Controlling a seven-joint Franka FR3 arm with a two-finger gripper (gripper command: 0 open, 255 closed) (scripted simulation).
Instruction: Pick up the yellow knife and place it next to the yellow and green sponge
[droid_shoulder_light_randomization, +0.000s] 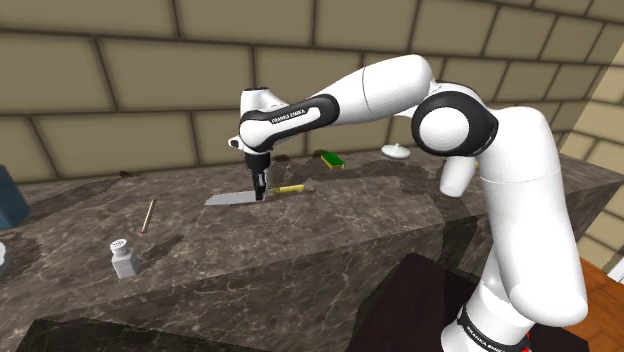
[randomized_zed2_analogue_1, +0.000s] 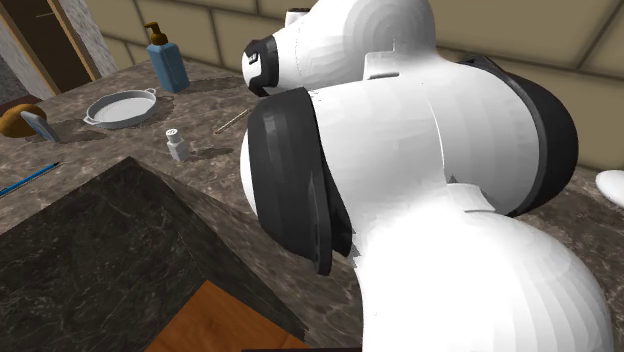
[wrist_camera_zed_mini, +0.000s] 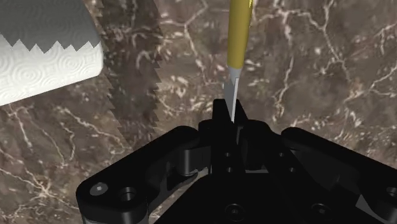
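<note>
The knife has a yellow handle (droid_shoulder_light_randomization: 292, 188) (wrist_camera_zed_mini: 239, 32) and a thin grey blade (wrist_camera_zed_mini: 232, 89). It lies level, low at the dark marble counter (droid_shoulder_light_randomization: 300, 250); I cannot tell whether it touches the stone. My gripper (droid_shoulder_light_randomization: 260, 190) (wrist_camera_zed_mini: 232, 119) points straight down and is shut on the blade just behind the handle. The handle sticks out toward the shoulder view's right. The green and yellow sponge (droid_shoulder_light_randomization: 330, 158) sits farther back on the counter, toward the wall, a short way beyond the handle.
A white paper towel roll with a jagged shadow across it lies just beside the gripper. On the counter are a white lidded dish (droid_shoulder_light_randomization: 397, 151), a shaker (droid_shoulder_light_randomization: 124, 259) (randomized_zed2_analogue_1: 177, 145), a wooden stick (droid_shoulder_light_randomization: 147, 215), a blue bottle (randomized_zed2_analogue_1: 168, 62) and a grey pan (randomized_zed2_analogue_1: 120, 105).
</note>
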